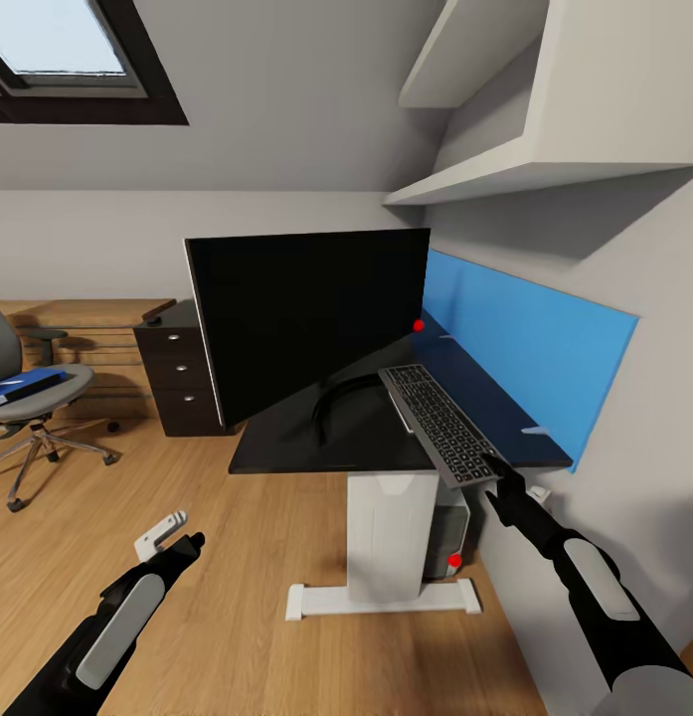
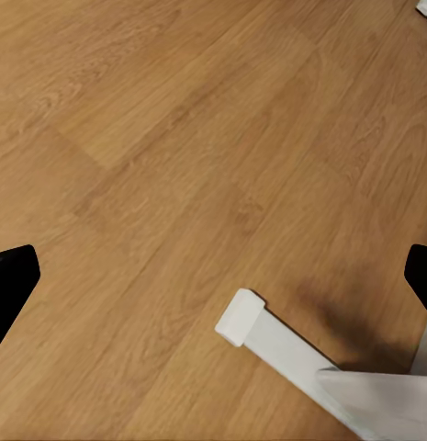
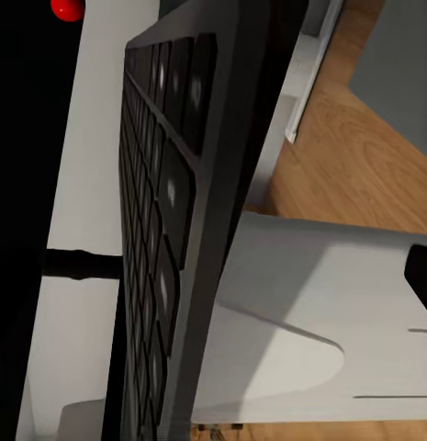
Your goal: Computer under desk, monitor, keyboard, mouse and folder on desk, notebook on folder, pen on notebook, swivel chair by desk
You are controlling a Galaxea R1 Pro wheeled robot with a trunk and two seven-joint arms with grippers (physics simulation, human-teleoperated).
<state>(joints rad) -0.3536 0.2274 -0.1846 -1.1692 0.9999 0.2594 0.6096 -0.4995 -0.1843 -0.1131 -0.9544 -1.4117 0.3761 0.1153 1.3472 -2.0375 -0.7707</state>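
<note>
Head view: right gripper (image 1: 497, 479) open at the near end of the long, slim, dark grey keyboard (image 1: 437, 422) with black keys, stretching across the glossy black desk (image 1: 316, 443), just beside the large thin black monitor (image 1: 306, 318) standing there. Near end overhanging the desk's front edge; far end close to the blue rear panel (image 1: 530, 343); contact with the top hard to tell. Left gripper (image 1: 172, 542) low over the wooden floor (image 1: 217, 597), fingers spread, holding nothing. White-grey computer tower (image 1: 453, 537) under the desk. Flat bright blue folder (image 1: 23, 386) waiting on the grey swivel chair (image 1: 33, 398).

Step in hand, by judgement: seating the keyboard beside the monitor. Next move calls for closing the right gripper on the keyboard's near end.
</note>
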